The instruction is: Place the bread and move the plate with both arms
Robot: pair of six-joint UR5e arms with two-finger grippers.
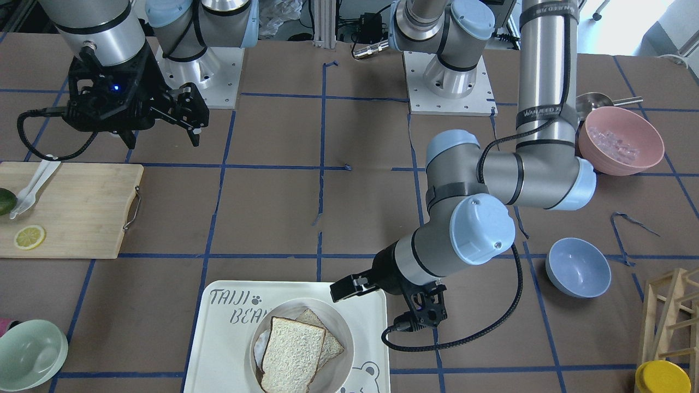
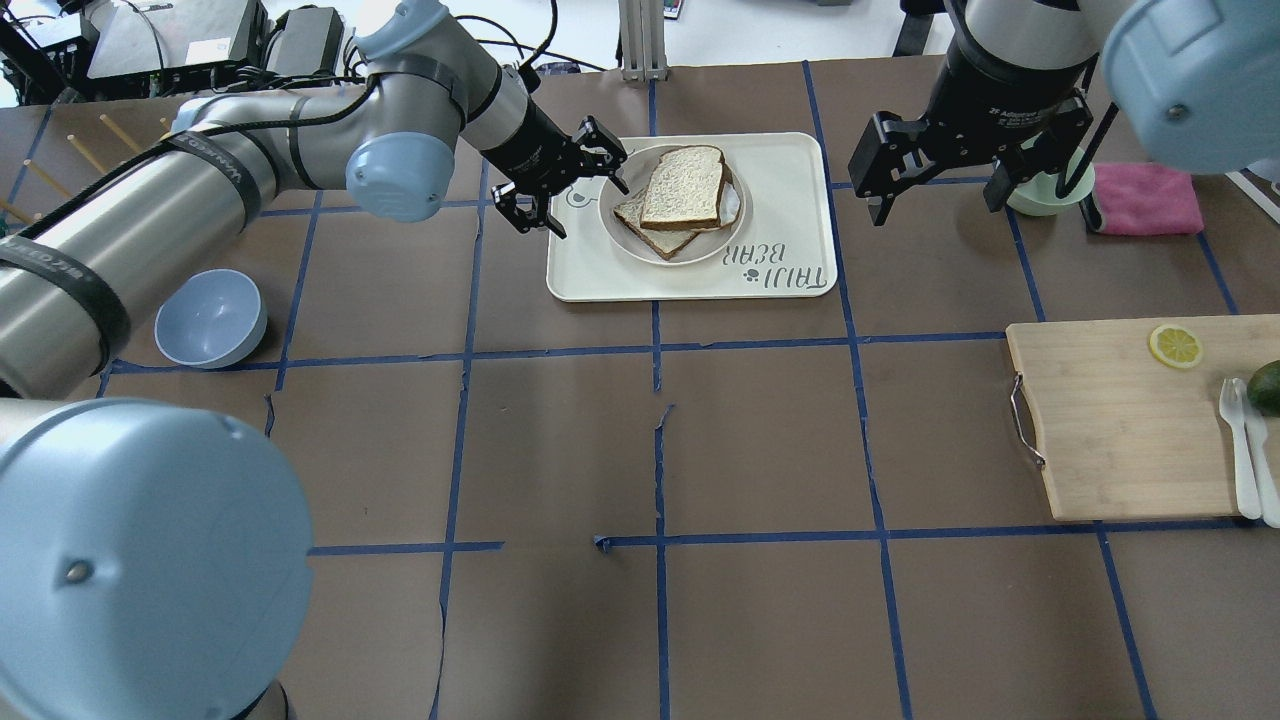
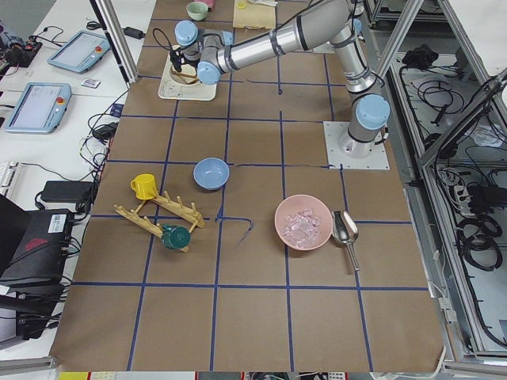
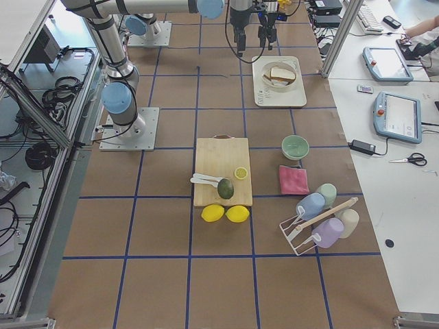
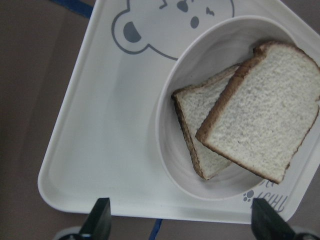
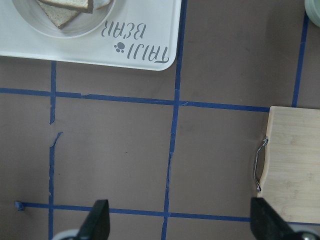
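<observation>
Bread on the plate: the large domed slice of bread lies in the round cream plate, overlapping a smaller slice beneath it. The plate sits on the white bear-print tray at the far middle of the brown surface. The left end effector, its fingers spread wide and holding nothing, is over the tray's edge just beside the plate's rim. The right end effector, fingers likewise apart and empty, hangs over bare surface on the tray's other side, apart from it. A wooden cutting board bearing a lemon slice lies well off on the robot's right, and a blue bowl on its left.
</observation>
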